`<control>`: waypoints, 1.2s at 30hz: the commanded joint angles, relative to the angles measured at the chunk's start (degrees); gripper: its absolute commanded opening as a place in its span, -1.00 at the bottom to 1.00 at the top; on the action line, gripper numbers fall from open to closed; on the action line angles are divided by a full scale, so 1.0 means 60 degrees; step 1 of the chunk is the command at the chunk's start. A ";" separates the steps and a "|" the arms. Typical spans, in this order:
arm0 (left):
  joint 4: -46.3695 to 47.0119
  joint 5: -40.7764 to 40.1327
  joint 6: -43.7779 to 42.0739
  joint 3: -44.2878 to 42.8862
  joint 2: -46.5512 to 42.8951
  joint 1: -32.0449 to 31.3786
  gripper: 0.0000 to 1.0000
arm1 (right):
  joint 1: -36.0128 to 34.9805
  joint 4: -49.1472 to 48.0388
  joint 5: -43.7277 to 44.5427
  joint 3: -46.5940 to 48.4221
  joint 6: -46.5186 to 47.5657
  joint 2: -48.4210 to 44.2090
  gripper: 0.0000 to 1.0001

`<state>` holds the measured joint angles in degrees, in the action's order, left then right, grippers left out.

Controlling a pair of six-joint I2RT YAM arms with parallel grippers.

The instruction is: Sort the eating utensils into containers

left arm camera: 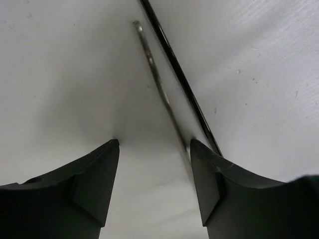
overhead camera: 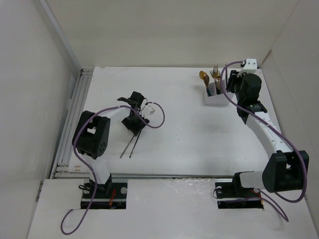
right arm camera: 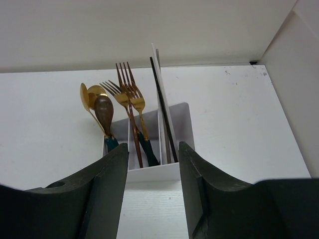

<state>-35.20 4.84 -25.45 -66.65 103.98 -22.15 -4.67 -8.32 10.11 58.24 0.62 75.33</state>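
The left gripper [overhead camera: 135,121] points down at the table [overhead camera: 184,134] with its jaws apart and nothing clamped between them. Two chopsticks [overhead camera: 132,144] lie loose on the table, stretching away from its fingertips, close together and almost parallel. In the left wrist view, the silver-grey chopstick [left arm camera: 157,82] runs from ahead of the gripper back into the gap and ends just inside the right-hand finger [left arm camera: 219,189]. The black chopstick [left arm camera: 182,82] lies just to the right of it and passes out of sight at that same finger's tip. Whether either one touches the finger cannot be told. The left-hand finger [left arm camera: 89,189] stands well clear of both.

Far across the table, the white divided box [overhead camera: 215,98] stands just ahead of the right gripper [overhead camera: 228,89]. That gripper's jaws are also spread and hold nothing; in the right wrist view [right arm camera: 153,149] the box [right arm camera: 149,172] sits in front of the gap between the fingers. In the box's left compartment, gold spoons [right arm camera: 94,99] stand upright with their bowls up and lean to the left. In the middle compartment, gold forks [right arm camera: 127,92] stand with their tines up and their dark green handles down. In the right compartment, a dark chopstick [right arm camera: 163,114] leans along a pale strip that rises above the rim.
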 commanded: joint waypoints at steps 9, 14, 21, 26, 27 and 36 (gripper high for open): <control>0.0169 -0.1934 0.0346 0.0738 0.0774 -0.0629 -0.32 | -0.0028 -0.0386 0.0117 0.0094 0.0072 -0.0089 0.01; -0.0330 -0.1029 0.0346 0.0431 0.1140 -0.0308 -1.00 | -0.0028 -0.0386 0.0117 0.0181 0.0072 0.0086 0.01; -0.0535 0.0027 0.0447 -0.0358 0.1127 0.0262 -1.00 | -0.0028 -0.0386 -0.0292 0.0269 0.0262 0.0087 0.01; -0.0447 0.0597 0.0682 -0.1794 0.0483 0.0952 -1.00 | -0.0671 -0.0386 -0.0934 0.0269 0.0497 -0.0205 -0.03; -0.0447 0.0686 0.0813 -0.2086 0.0351 0.0953 -1.00 | -0.0788 -0.0386 -0.1199 0.0269 0.0497 -0.0206 -0.03; 0.0181 0.2516 0.1822 -0.4945 -0.1377 0.1070 -1.00 | -0.3248 -0.0575 -0.4173 0.0956 0.0206 0.0510 0.20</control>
<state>-36.53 12.99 -18.20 -91.77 103.11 -15.40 -19.88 -8.12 -6.28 59.51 3.16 76.49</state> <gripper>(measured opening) 0.024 0.590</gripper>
